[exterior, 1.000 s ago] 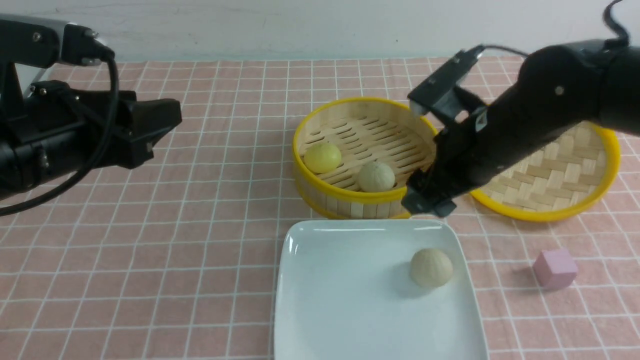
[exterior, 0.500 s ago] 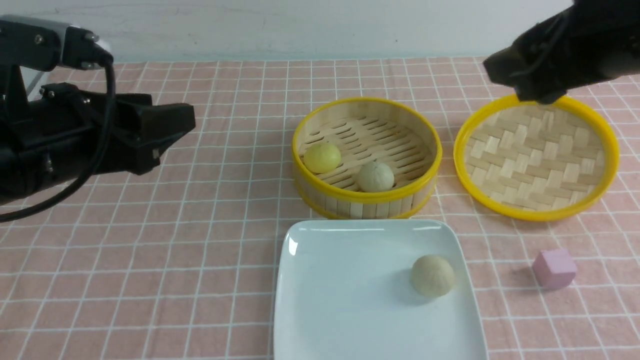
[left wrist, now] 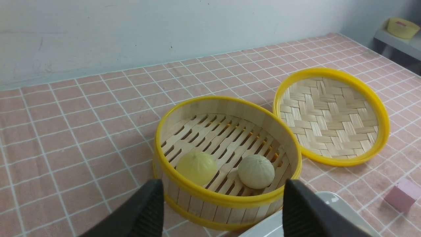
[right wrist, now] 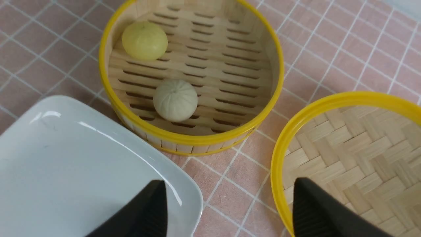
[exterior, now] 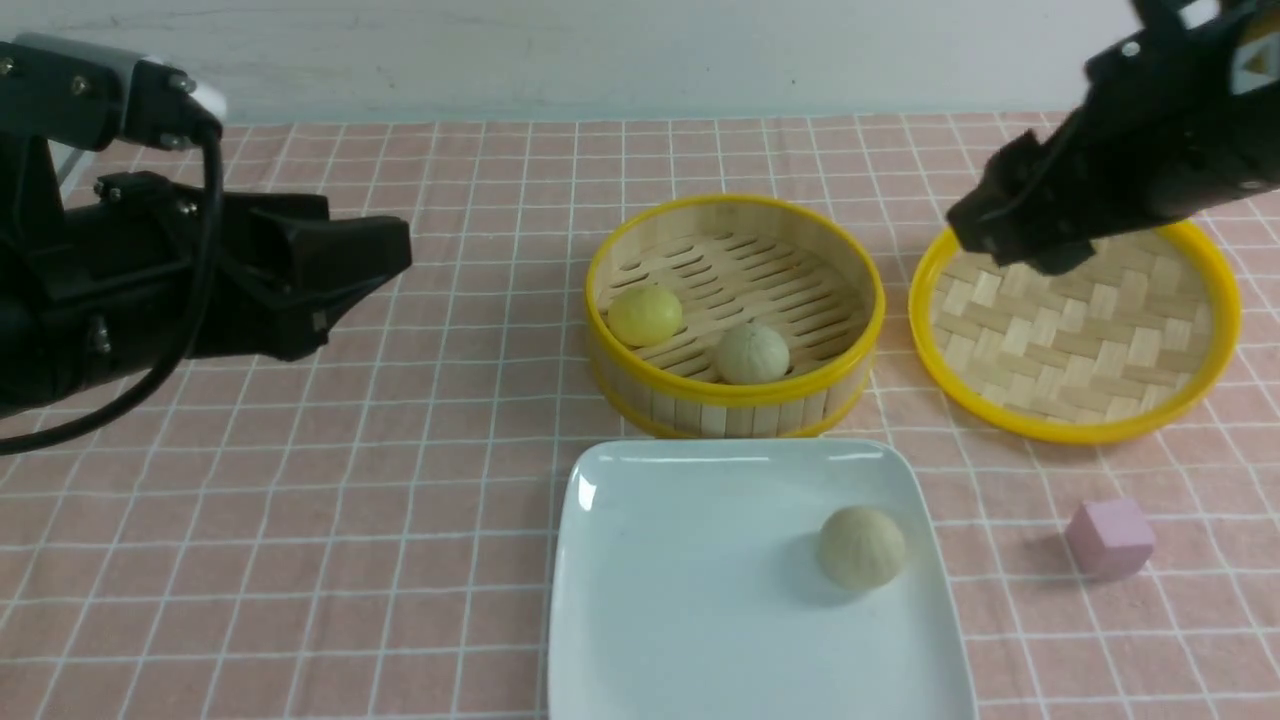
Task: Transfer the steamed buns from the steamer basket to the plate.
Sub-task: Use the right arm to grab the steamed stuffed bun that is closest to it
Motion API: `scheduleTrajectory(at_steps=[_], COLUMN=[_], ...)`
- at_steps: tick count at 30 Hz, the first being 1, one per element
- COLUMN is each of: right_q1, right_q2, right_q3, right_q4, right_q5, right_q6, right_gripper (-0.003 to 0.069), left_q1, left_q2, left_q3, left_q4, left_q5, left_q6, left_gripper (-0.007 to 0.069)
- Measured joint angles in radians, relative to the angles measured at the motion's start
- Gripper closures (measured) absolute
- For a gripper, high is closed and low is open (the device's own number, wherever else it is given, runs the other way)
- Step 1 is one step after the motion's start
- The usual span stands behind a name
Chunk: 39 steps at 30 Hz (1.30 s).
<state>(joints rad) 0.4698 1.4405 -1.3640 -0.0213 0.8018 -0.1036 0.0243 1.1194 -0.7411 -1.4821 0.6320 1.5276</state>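
Bun (exterior: 861,546) stays plated — right gripper (exterior: 1005,245) withdrawn; jaws apart.

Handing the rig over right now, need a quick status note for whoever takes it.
Left end effector: open, empty, off to the left of the basket, pointing toward it.
Right end effector: open, empty, raised over the woven tray's rim.
Done: one beige bun lies on the plate, toward its right side.
To do: the yellow bun and the second beige bun sit in the basket, apart from each other. Both go to the plate.
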Motion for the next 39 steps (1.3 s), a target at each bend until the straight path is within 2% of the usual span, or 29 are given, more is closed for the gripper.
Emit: scheduleTrajectory(at_steps=[13, 17, 23, 29, 34, 39], right_q1=[0.000, 0.000, 0.000, 0.001, 0.002, 0.003], right_q2=[0.430, 0.528, 0.648, 0.667, 0.667, 0.667], right_q3=[-0.358, -0.402, -0.411, -0.411, -0.416, -0.417], right_q4=[0.008, 0.012, 0.021, 0.091, 0.241, 0.272], right_q5=[0.006, 0.004, -0.010, -0.029, -0.029, -0.027], right_q6=[0.000, 0.000, 0.000, -0.025, -0.107, -0.146], right_gripper=[0.0158, 0.0160, 0.0200, 0.0215, 0.0216, 0.0216], left_q1=[0.000, 0.000, 0.000, 0.000, 0.000, 0.000], left_q2=[0.000, 0.000, 0.000, 0.000, 0.000, 0.000], left_q3=[0.000, 0.000, 0.000, 0.000, 0.000, 0.000], left_q4=[0.003, 0.004, 0.005, 0.005, 0.006, 0.006], left_q5=[-0.002, -0.002, -0.002, -0.002, -0.005, -0.005], left_q6=[0.000, 0.000, 0.000, 0.000, 0.000, 0.000], left_gripper=[0.0135, 0.0135, 0.0135, 0.0135, 0.0135, 0.0135])
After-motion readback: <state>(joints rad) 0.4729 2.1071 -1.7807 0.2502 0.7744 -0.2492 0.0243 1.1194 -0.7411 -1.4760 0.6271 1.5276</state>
